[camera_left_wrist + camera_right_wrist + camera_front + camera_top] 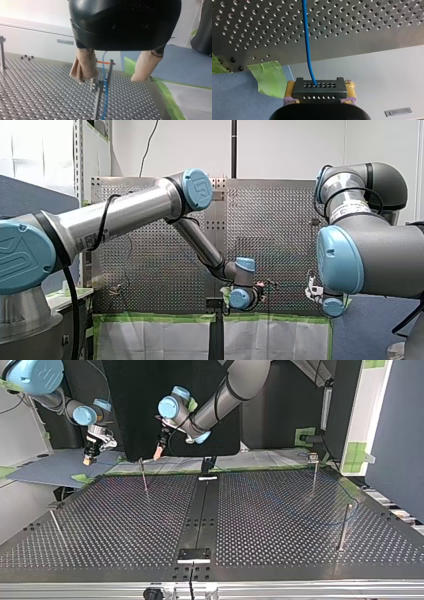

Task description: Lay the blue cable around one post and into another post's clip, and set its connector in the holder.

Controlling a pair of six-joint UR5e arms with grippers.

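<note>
In the right wrist view my right gripper (319,86) is shut on a black perforated connector block (319,93), with yellow pads on both sides. The blue cable (308,42) runs from the block out over the perforated table. In the left wrist view my left gripper (112,77) is open, its beige fingers (83,66) well apart. A thin post with an orange-tipped clip (110,67) stands between and ahead of them, and the blue cable (105,87) passes beside it. In the top view my left gripper (159,452) hangs beside a post (144,475), and my right gripper (90,457) is off the table's far left corner.
More thin posts stand at the top view's right (344,527), far right (314,470) and left (55,525). A black plate (194,555) sits on the table's middle strip near the front edge. Green tape (270,77) marks the table's edge beside a blue mat.
</note>
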